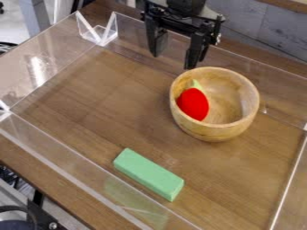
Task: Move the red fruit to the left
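Note:
The red fruit (192,104) is small, matte and slightly oval, and it lies inside the wooden bowl (243,123) at the right of the table, against the bowl's left inner wall. My gripper (180,52) hangs pointing down behind and a little left of the bowl, above the table. Its black fingers stand open with nothing between them. It is apart from the fruit and the bowl.
A green rectangular block (149,173) lies near the front, left of centre. Clear plastic walls (48,54) ring the wooden table (96,108) on all sides. Bare wood stretches left of the bowl.

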{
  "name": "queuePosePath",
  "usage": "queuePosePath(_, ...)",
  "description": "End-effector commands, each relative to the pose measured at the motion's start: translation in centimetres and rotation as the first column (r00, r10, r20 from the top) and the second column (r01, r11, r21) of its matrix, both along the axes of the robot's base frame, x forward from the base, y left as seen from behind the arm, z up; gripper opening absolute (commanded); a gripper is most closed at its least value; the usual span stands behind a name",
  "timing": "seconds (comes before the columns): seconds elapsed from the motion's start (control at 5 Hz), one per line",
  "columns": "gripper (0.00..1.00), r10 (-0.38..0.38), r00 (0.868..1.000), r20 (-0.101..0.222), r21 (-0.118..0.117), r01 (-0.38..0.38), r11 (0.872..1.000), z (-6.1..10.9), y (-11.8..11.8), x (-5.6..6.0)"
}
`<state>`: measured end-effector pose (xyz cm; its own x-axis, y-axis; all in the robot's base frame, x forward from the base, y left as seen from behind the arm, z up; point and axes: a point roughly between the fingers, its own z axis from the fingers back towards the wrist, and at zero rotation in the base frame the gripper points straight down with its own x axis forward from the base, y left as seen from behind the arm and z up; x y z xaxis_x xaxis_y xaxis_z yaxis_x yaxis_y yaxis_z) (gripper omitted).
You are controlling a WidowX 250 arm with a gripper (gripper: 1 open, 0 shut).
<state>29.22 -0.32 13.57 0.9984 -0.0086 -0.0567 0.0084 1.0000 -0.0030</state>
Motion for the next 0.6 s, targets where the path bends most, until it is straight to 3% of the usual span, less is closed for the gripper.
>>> queuePosePath(0.0, 1.00, -0.036, 0.999, -0.014, -0.011, 0.035, 0.999, -0.1, -0.7, -0.5)
queuePosePath(0.4, 1.00, -0.074, 0.997, -0.033, -0.031, 0.073, 0.997, -2.5, -4.0, -1.2)
